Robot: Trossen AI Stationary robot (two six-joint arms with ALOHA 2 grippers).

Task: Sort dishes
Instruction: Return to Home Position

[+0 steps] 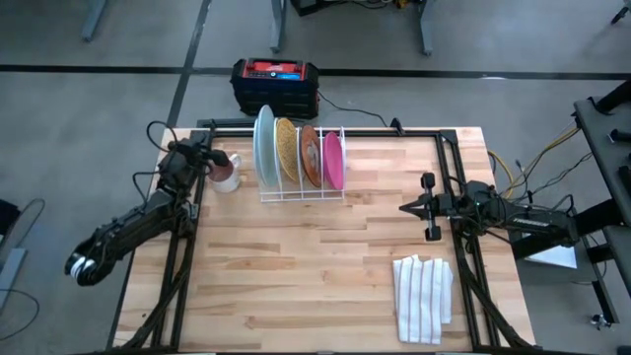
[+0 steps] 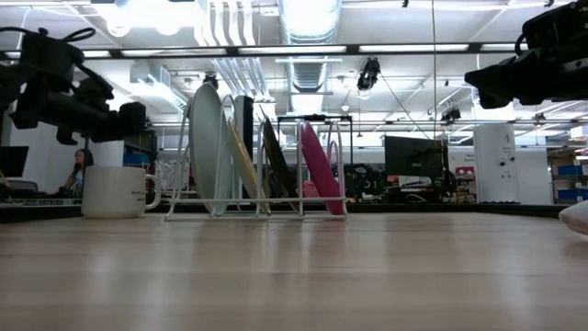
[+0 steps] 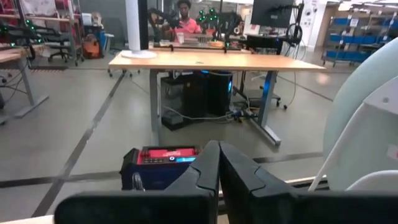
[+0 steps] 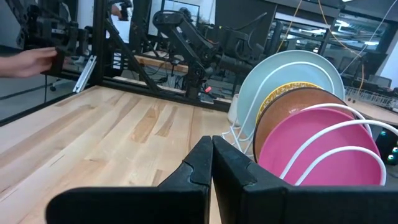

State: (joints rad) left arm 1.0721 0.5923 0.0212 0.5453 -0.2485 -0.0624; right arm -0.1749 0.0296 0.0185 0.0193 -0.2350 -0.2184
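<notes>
Closest to my wrist cameras, the left gripper has its fingers pressed together on nothing and hangs beside the mug at the table's far left corner. The right gripper is likewise closed and empty, well apart from the rack. I count four plates standing on edge in that rack, one of each: teal plate, yellow plate, brown plate, pink plate. I also count one mug and one folded cloth. I judge the plates stiff, slick and chippable, best pinched at the exposed upper rim.
</notes>
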